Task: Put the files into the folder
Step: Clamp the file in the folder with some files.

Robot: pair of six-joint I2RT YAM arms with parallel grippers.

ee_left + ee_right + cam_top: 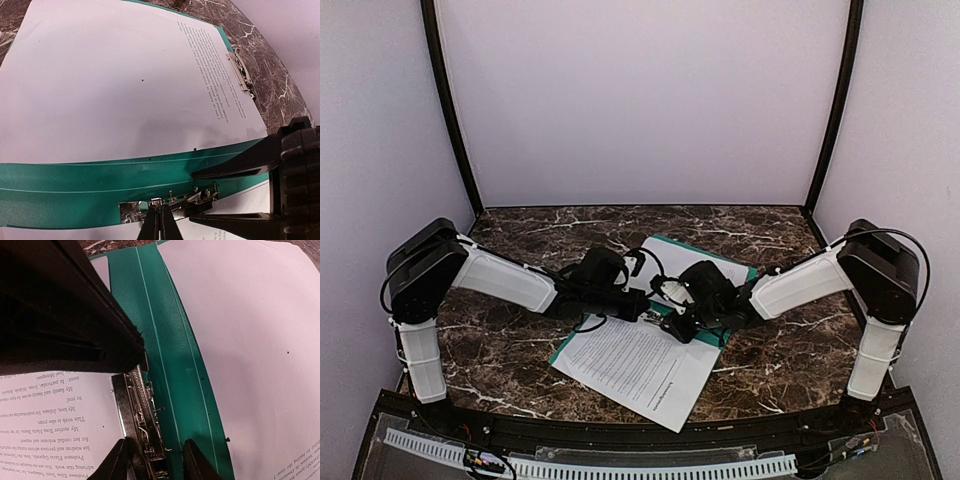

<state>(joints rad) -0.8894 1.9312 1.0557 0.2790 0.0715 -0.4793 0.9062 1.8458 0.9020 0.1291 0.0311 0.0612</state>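
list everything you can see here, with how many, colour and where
files: 2, white with black print, lying on the open folder, one each side of its spine
folder: 1, teal green, open flat at mid-table
spine clip: 1, silver metal, on the folder beside the spine
edge clip: 1, silver metal, at the folder's far edge in the left wrist view
table: 1, dark brown marble with white veins, under everything
arms: 2, white and black, reaching in from either side
left gripper: 1, black, shut, tips at the spine clip
right gripper: 1, black, open, fingers either side of the spine clip
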